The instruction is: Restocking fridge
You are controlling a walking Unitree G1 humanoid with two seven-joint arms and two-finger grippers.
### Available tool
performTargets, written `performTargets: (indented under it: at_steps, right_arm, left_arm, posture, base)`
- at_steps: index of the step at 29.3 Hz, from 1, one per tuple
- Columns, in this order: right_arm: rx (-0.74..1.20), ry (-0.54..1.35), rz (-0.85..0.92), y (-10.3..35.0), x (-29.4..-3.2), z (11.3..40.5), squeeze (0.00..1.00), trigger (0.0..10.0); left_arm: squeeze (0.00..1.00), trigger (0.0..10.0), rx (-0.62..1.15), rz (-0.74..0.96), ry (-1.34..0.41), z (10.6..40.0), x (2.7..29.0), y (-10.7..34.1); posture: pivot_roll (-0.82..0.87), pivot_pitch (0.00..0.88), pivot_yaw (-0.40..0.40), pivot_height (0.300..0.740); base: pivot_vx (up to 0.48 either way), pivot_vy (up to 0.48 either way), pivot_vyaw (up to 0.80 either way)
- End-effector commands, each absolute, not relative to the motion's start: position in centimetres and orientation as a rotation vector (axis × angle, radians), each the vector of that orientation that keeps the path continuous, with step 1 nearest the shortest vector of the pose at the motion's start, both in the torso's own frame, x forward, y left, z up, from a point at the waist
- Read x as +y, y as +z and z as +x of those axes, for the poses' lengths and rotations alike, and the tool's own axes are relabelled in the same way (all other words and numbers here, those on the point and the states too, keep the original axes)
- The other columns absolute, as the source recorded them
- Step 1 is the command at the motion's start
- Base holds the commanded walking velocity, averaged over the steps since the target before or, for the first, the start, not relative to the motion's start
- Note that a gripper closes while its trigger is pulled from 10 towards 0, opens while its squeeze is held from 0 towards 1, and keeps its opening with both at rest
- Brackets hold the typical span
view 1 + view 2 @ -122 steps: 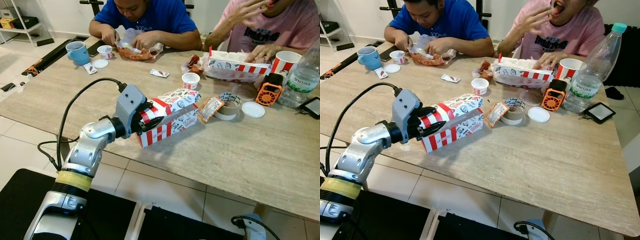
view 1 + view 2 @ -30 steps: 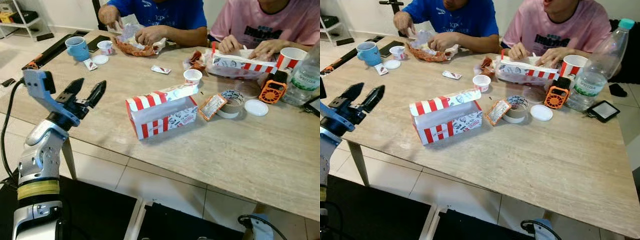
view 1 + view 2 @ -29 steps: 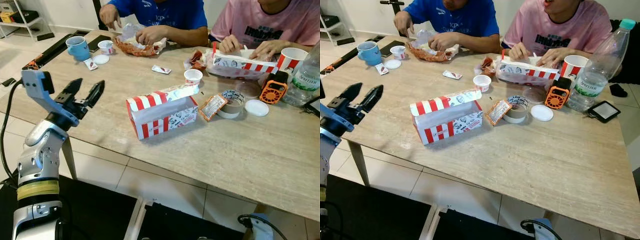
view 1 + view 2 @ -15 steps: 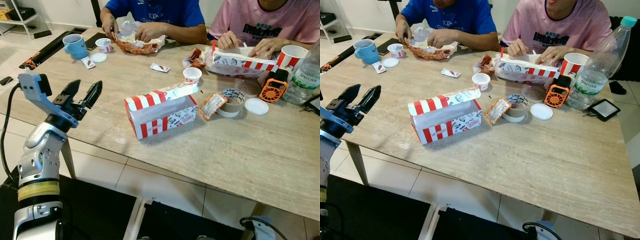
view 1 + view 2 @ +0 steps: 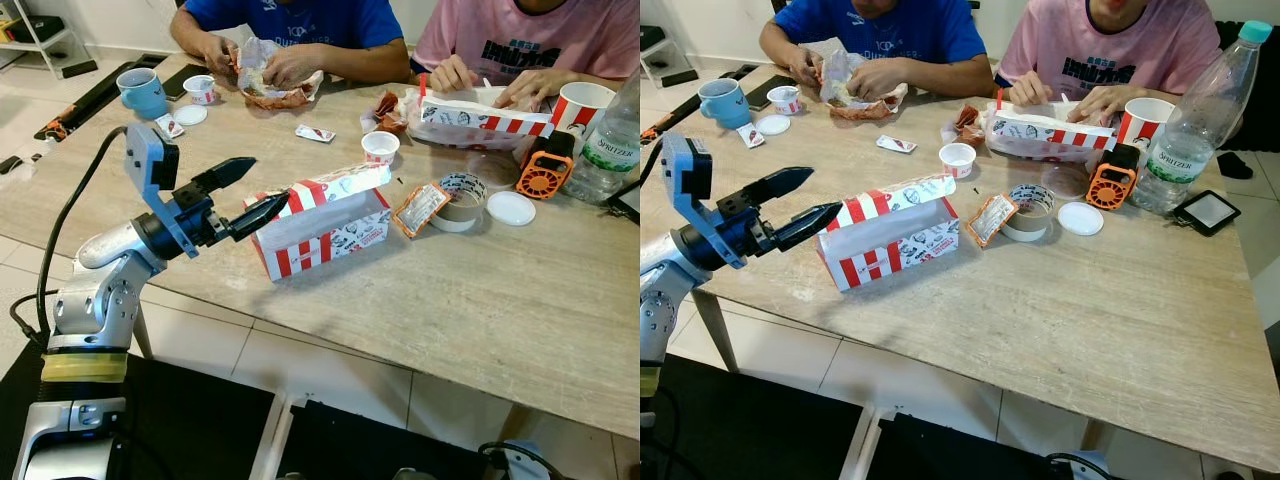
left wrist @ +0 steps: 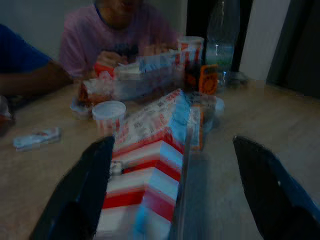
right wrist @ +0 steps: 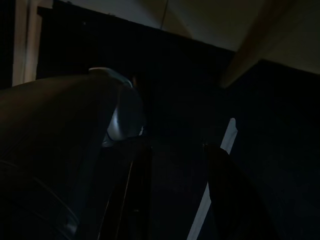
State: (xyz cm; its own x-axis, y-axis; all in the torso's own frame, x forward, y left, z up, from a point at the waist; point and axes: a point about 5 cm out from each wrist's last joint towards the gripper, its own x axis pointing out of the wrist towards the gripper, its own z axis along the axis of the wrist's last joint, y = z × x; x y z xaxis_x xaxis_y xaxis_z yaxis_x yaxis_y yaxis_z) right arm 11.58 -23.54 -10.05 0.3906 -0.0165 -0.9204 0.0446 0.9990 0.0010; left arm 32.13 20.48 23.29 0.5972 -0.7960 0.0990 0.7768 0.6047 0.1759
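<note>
**Open fingers lined up on the striped box's near end**

While our left gripper hovered over the table's near edge in the left eye view, its two black fingers stood apart, tips just short of the red-and-white striped carton. That carton sat upright near the front of the table, lid flap ajar. Its long axis ran from the near-left end by our fingertips away toward the roll of tape and the sauce packet. We judged the left arm the nearer by far.

From the right eye view the same layout held: the gripper pointed along the table at the carton's short striped end, one finger higher than the other. The water bottle and the orange gadget stood well beyond, beside two seated people eating.

Through the left wrist view, dim and blurred, we looked between the spread fingers down the carton's length; it lay straight ahead, end-on, a small cup behind it.

Our right wrist view was very dark. We could make out dark finger shapes, but could not tell how they stood.
</note>
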Motion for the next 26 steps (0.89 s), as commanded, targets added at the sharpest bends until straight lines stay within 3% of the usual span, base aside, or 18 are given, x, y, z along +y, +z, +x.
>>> performTargets:
  at_steps: [1,7,26]
  right_arm:
    - [1.176,-0.039,0.023,-10.2,-23.6,11.1,0.0,10.0]
    - [1.175,-0.042,0.02,-10.1,-23.9,11.0,0.0,10.0]
    - [1.183,-0.051,0.014,-10.1,-24.4,10.3,0.0,10.0]
  left_arm:
    - [0.0,10.0,-0.142,0.185,-0.888,32.3,21.0,23.1]
    - [0.0,10.0,-0.074,0.263,-0.876,32.7,20.5,21.7]
    - [0.0,10.0,-0.095,0.244,-0.912,32.8,20.1,21.6]
  posture:
    - [-0.04,0.111,0.063,0.74]
    - [-0.05,0.138,0.055,0.74]
    - [-0.06,0.163,0.053,0.74]
  base:
    - [0.0,0.0,0.0]
    - [0.0,0.0,0.0]
    - [0.0,0.0,0.0]
